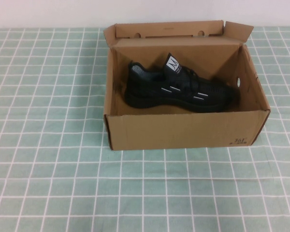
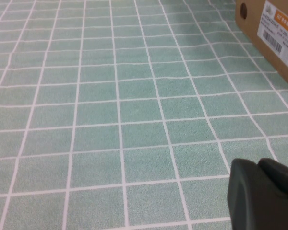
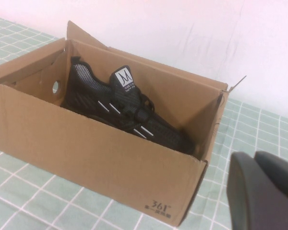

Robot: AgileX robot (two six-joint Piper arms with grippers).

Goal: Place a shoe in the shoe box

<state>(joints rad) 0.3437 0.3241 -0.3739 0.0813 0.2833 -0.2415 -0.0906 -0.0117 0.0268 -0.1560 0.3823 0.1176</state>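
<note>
The black knit shoe [image 1: 179,89] lies on its sole inside the open brown shoe box [image 1: 183,130], toe toward the right, its white-logo tongue tag upright. The box lid [image 1: 169,31] is flipped up at the back. In the right wrist view the shoe [image 3: 125,108] shows inside the box [image 3: 86,158], and my right gripper [image 3: 256,158] is shut and empty, beside the box's printed front corner. My left gripper [image 2: 259,165] is shut and empty, low over the tablecloth, well away from the box's labelled end [image 2: 273,33]. Neither gripper reaches into the high view.
A green tablecloth with a white grid [image 1: 48,169] covers the table around the box. A white wall runs along the back edge [image 1: 48,12]. A barcode label [image 2: 281,26] and a round hole [image 2: 243,8] mark the box end facing my left gripper.
</note>
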